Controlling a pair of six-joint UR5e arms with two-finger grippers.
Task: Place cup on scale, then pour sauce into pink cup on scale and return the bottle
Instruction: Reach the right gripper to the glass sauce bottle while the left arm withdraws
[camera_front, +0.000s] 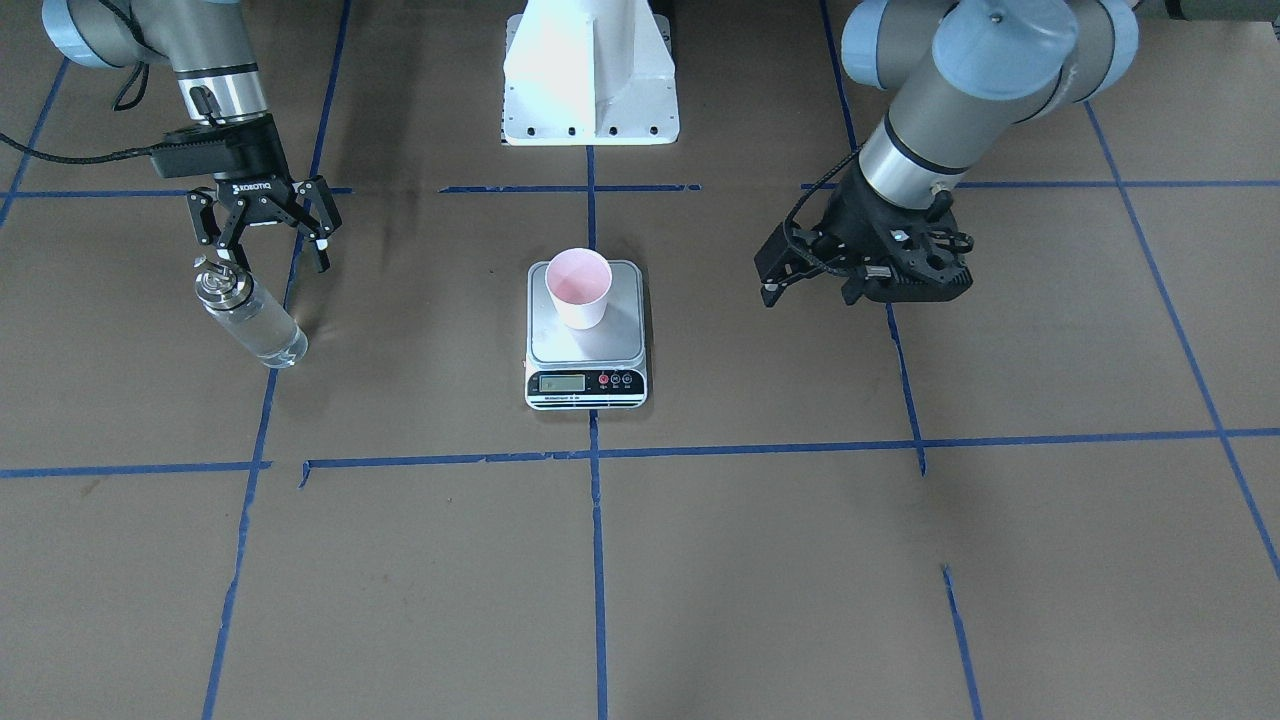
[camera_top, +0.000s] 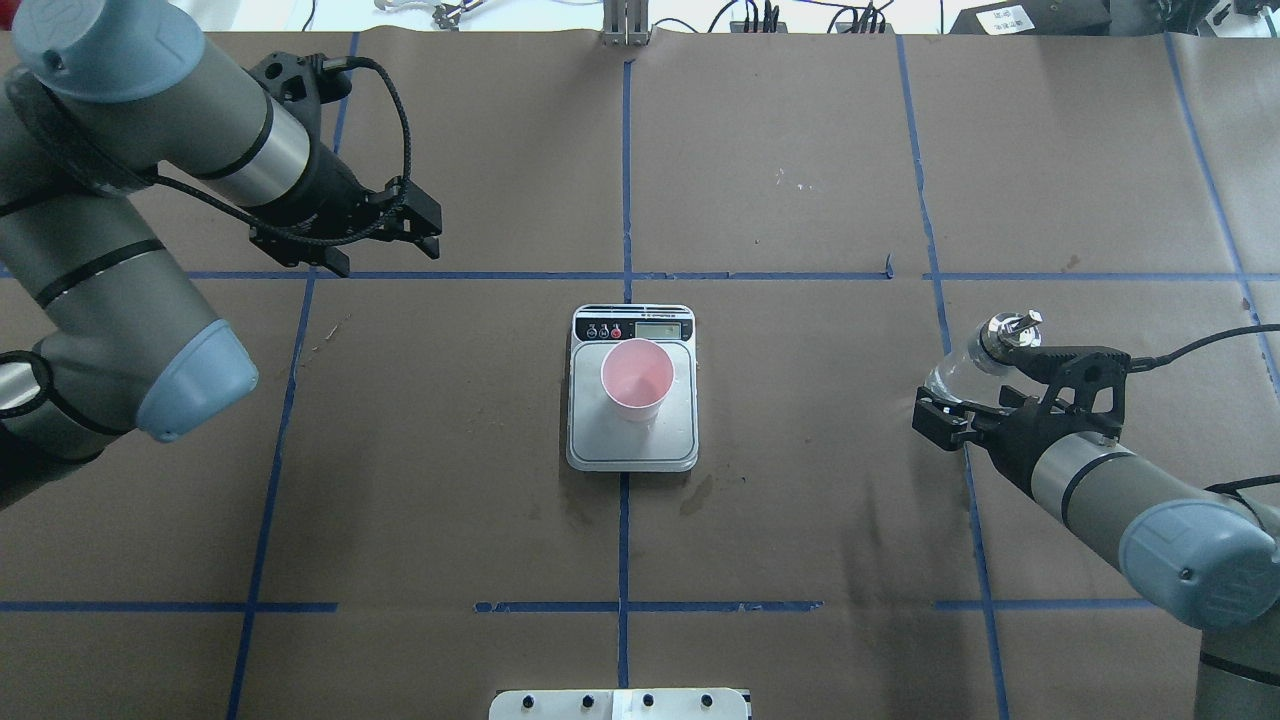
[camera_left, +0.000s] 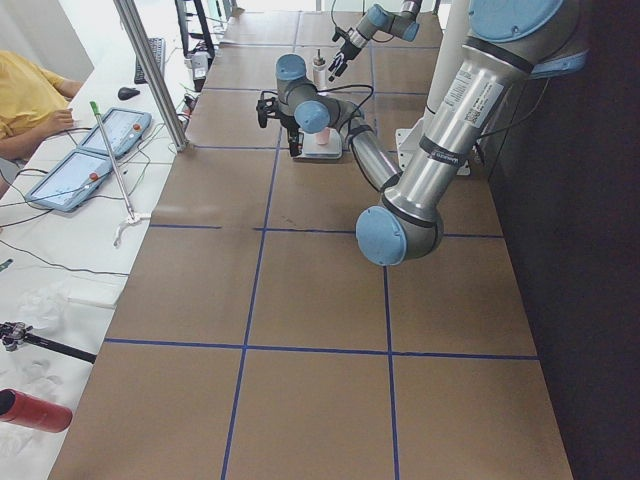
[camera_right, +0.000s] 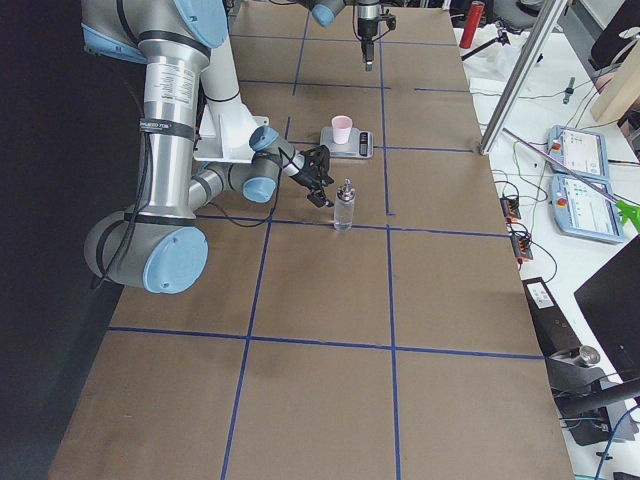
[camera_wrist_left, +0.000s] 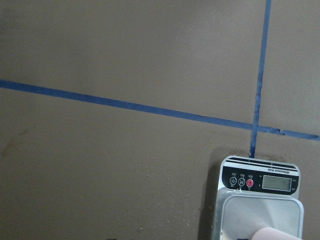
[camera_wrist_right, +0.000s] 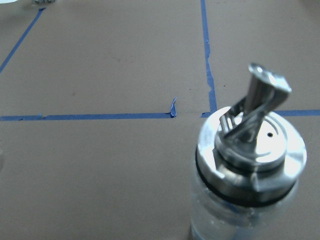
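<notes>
The pink cup (camera_front: 578, 288) stands upright on the steel platform of the scale (camera_front: 586, 384) at the table's middle; both also show in the overhead view, cup (camera_top: 637, 378) and scale (camera_top: 632, 452). The clear glass bottle (camera_front: 250, 322) with its silver spout cap stands on the table on my right side (camera_top: 985, 345). My right gripper (camera_front: 266, 250) is open just behind the bottle, and its wrist view shows the bottle's cap (camera_wrist_right: 250, 150) close up. My left gripper (camera_top: 432, 230) is open and empty, hanging well away from the scale.
The white robot base (camera_front: 590, 75) stands at the table's rear middle. Blue tape lines (camera_front: 596, 452) grid the brown table. A metal post (camera_left: 150, 70) and tablets (camera_left: 95, 150) stand beyond the far edge, where an operator sits.
</notes>
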